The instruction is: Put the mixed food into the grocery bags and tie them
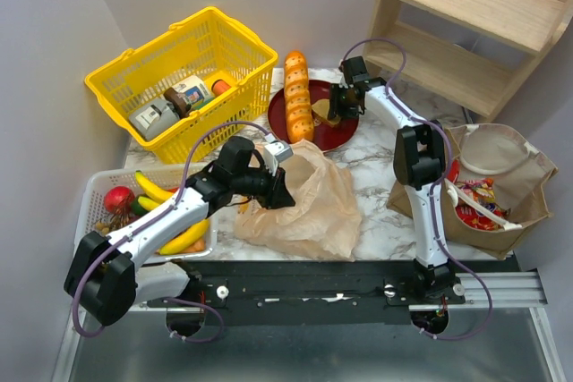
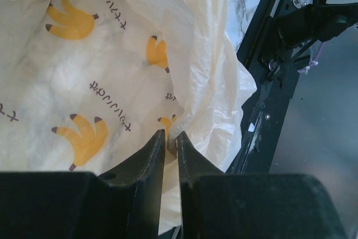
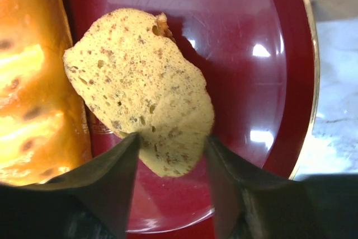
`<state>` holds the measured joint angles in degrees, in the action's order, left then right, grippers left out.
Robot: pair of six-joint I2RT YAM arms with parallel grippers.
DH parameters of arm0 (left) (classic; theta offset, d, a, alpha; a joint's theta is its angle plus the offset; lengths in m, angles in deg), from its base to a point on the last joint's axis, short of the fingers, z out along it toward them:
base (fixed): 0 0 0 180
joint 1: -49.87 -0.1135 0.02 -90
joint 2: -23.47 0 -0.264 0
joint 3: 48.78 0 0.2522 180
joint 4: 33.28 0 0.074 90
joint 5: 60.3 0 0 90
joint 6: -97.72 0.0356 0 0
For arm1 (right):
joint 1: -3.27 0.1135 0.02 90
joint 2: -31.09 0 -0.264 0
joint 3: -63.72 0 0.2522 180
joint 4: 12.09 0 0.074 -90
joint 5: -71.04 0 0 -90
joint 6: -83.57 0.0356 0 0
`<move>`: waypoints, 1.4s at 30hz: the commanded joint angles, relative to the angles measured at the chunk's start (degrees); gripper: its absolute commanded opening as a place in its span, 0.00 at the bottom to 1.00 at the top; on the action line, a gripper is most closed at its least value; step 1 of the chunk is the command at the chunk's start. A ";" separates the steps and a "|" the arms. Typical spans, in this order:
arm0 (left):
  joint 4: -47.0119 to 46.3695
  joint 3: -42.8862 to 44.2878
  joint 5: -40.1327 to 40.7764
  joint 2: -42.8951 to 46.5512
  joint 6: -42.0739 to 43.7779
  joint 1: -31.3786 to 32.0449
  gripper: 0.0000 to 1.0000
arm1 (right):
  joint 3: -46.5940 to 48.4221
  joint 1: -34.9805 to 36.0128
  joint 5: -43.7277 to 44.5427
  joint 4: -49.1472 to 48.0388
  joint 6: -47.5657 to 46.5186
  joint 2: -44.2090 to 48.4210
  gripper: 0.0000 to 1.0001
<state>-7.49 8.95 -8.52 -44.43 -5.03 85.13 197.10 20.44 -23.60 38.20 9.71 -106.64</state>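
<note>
My left gripper (image 1: 285, 192) (image 2: 170, 137) is shut on a fold of the thin tan plastic bag (image 1: 313, 207) (image 2: 84, 71), which lies crumpled at the table's middle and shows printed bananas inside. My right gripper (image 1: 333, 115) (image 3: 172, 138) reaches over the dark red plate (image 1: 338, 138) (image 3: 251, 82); its fingers press both sides of a small tan speckled bun (image 3: 140, 88). The brown paper bag (image 1: 528, 194) stands open at the right with red crisp packets (image 1: 474, 194) inside. Yellow bananas (image 1: 152, 187) and a red fruit (image 1: 118, 199) lie in the white mesh tray (image 1: 98, 181) at the left.
A long segmented orange-brown loaf (image 1: 297, 96) (image 3: 28, 82) lies along the plate's left side, right beside the bun. A yellow basket (image 1: 183, 78) with boxes and jars stands at the back left. A wooden shelf (image 1: 474, 24) stands at the back right.
</note>
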 commanded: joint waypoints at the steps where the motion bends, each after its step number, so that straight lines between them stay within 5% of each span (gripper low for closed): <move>1: -5.43 -1.60 -4.23 1.01 -4.20 -0.02 0.09 | -0.52 -0.73 -4.48 0.03 1.61 -2.28 0.43; 4: -7.81 -2.57 -3.54 2.77 -6.48 -0.02 0.00 | -0.78 -0.65 -6.51 -0.59 1.53 -1.31 0.26; 9: -15.16 -5.46 0.42 6.80 -13.16 -0.02 0.00 | -1.05 -0.73 -7.57 -0.94 0.39 2.19 0.01; 20: -33.03 -14.87 20.35 14.81 -30.31 1.56 0.00 | -12.80 -0.65 -7.93 -5.68 -0.67 24.40 0.01; 29: -39.28 -6.98 32.86 0.24 -33.12 11.57 0.01 | -25.47 -0.56 -5.56 -8.85 -0.94 43.06 0.01; 30: -39.28 -5.92 32.59 -2.74 -33.21 12.19 0.16 | -26.61 -0.56 -5.20 -8.94 -0.94 44.73 0.01; 32: -39.89 -2.93 31.72 -4.87 -32.17 13.24 0.29 | -30.04 -0.64 -4.67 -8.76 -0.94 49.56 0.01; 33: -39.89 -2.22 31.36 -5.66 -31.72 13.68 0.48 | -31.18 -0.65 -4.41 -8.76 -0.85 51.23 0.01; 36: -38.76 -0.38 31.01 -6.11 -29.27 13.78 0.72 | -35.75 -0.64 -3.97 -8.67 -0.67 57.47 0.01; 42: -25.94 1.74 31.28 0.39 -16.27 13.60 0.95 | -41.03 -0.56 -5.90 -7.44 -0.23 67.32 0.01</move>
<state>-40.97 8.64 21.14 -49.41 -31.39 98.73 158.08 20.05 -28.98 30.42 9.16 -44.90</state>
